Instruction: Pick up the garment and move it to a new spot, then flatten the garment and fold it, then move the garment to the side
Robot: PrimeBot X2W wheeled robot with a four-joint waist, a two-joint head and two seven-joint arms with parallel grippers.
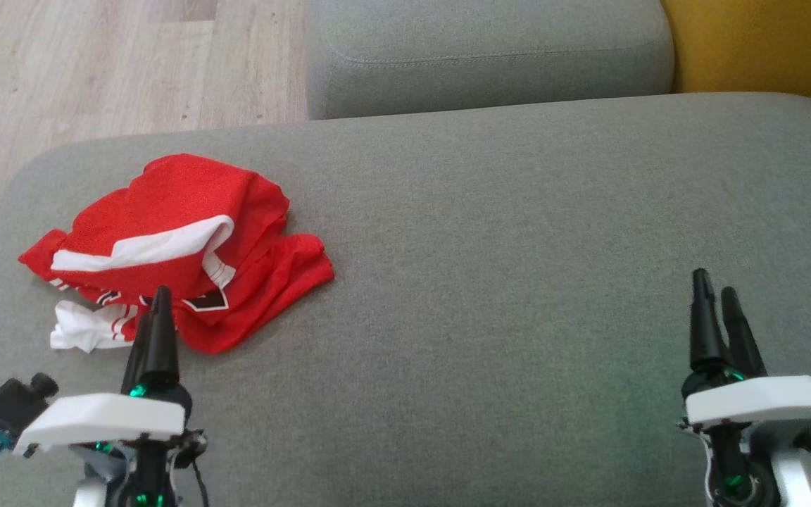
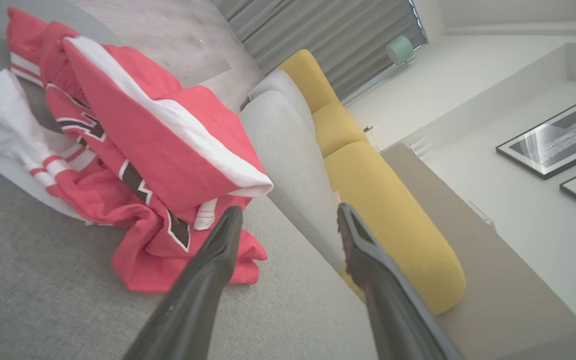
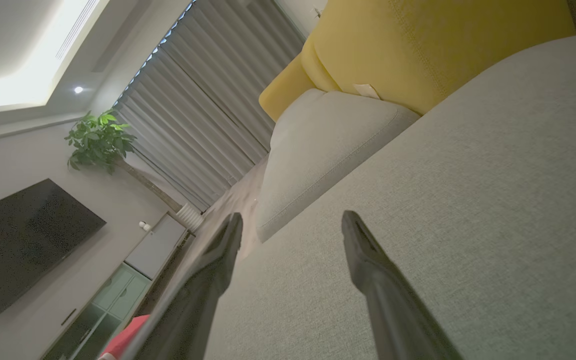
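Two empty grippers stand with jaws parted, the left gripper (image 1: 152, 306) just beside and the right gripper (image 1: 714, 283) well apart from the crumpled red-and-white jersey garment (image 1: 180, 239) at the left end of the grey fabric sofa cushion (image 1: 518, 246), a garment judged light and limp, best pinched at a raised fold.

Head camera looks down on the grey cushion (image 1: 518, 246); both wrist cameras skim it low, tilted.

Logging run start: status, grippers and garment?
Left gripper open, empty, by crumpled red-and-white jersey garment. Right gripper open, empty, above grey fabric sofa cushion. No obstacle seen.
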